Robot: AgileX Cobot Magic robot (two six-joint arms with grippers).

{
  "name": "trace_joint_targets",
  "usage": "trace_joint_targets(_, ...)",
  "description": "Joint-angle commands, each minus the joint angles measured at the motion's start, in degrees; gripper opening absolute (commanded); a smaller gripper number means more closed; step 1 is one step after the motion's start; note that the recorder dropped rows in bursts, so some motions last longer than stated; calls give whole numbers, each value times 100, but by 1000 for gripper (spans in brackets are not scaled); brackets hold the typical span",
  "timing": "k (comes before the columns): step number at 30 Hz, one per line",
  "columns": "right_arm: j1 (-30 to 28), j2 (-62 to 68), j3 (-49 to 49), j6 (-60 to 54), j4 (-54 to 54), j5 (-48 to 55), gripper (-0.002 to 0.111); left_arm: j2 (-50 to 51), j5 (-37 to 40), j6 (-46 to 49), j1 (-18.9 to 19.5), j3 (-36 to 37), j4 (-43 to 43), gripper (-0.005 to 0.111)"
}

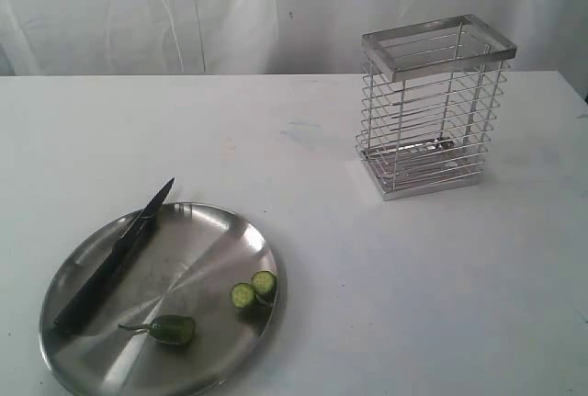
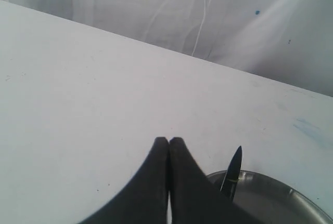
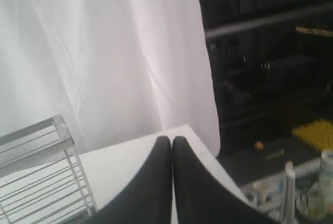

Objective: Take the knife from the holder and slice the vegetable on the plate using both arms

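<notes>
The knife (image 1: 115,258) lies across the left side of the steel plate (image 1: 197,231), its tip past the far rim. The stemmed part of the green vegetable (image 1: 170,329) rests near the plate's front, with two cut rounds (image 1: 253,290) to its right. The wire holder (image 1: 432,107) stands empty at the back right. Neither arm shows in the exterior view. In the left wrist view my left gripper (image 2: 168,141) is shut on nothing, with the knife tip (image 2: 232,169) and plate rim (image 2: 291,193) beside it. My right gripper (image 3: 171,140) is shut and empty, near the holder (image 3: 36,172).
The white table (image 1: 367,277) is backed by a white curtain (image 1: 184,10). The right wrist view shows the table's corner (image 3: 192,133) and, beyond it, dark shelving (image 3: 265,52) and clutter on the floor (image 3: 307,193).
</notes>
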Motion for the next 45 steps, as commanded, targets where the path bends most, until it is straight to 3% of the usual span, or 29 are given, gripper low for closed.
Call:
trace_joint_targets(1, 652, -159, 16, -751, -1062, -283, 0, -16, 33, -40, -18, 11, -105, 0)
trace_joint_targets(6, 1107, -183, 16, -713, -1145, -239, 0, -16, 25, -40, -18, 11, -105, 0)
trace_joint_targets(11, 1120, -183, 16, -600, -1111, -278, 0, -16, 26, -40, -18, 11, -81, 0)
trace_joint_targets(17, 1120, -195, 16, -578, -977, -1093, 0, -16, 26, -40, -18, 11, -81, 0)
trace_joint_targets(20, 1120, -287, 1020, -494, -789, -2589, 0, -16, 26, -40, -18, 11, -81, 0)
trace_joint_targets(23, 1120, -693, 2154, -235, -622, -3151, 0, -16, 26, -40, -18, 11, -81, 0)
trace_joint_targets(24, 1120, -1108, 2162, -222, -622, -2572, 0, -16, 26, -40, -18, 11, -81, 0)
trace_joint_targets(25, 1099, -1705, 2162, -235, -515, -1206, 0, -16, 26, -40, -18, 11, -81, 0)
trace_joint_targets(28, 989, -2761, 2162, -204, -690, 770, 0, -6, 26, -40, -18, 11, -82, 0)
trace_joint_targets(30, 939, -2761, 2162, 317, -937, 1922, 0, -66, -26, -40, -18, 47, -61, 0)
trace_joint_targets(45, 939, -2761, 2162, 289, -880, 1987, 0, -75, 23, -40, -18, 56, -16, 0)
